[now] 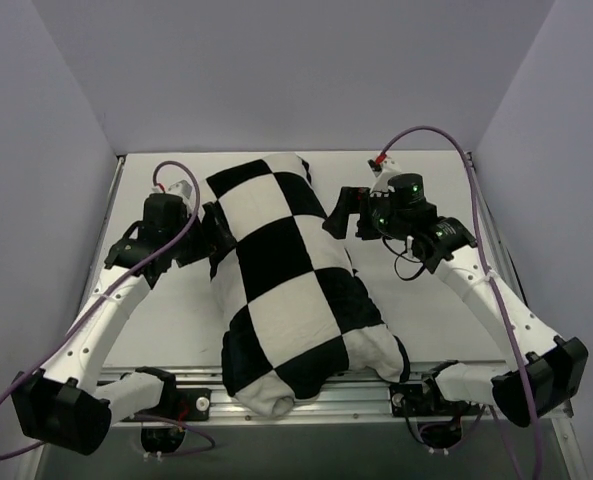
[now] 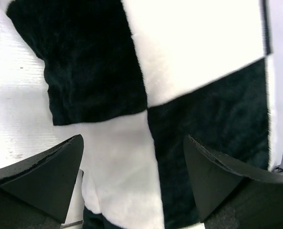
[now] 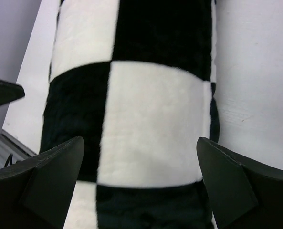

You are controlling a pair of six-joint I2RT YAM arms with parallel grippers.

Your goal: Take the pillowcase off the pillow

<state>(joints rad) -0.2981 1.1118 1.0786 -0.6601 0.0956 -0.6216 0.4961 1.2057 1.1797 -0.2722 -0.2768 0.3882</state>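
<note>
Between both wide-open jaws, pillowcase (image 1: 276, 260) spans table (image 1: 176, 320) to near edge

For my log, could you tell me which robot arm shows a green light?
The white right arm: a green light on its black wrist; the left arm shows none.

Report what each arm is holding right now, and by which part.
Nothing is held. The left gripper and right gripper both have open jaws facing the pillowcase, not closed on it.
</note>
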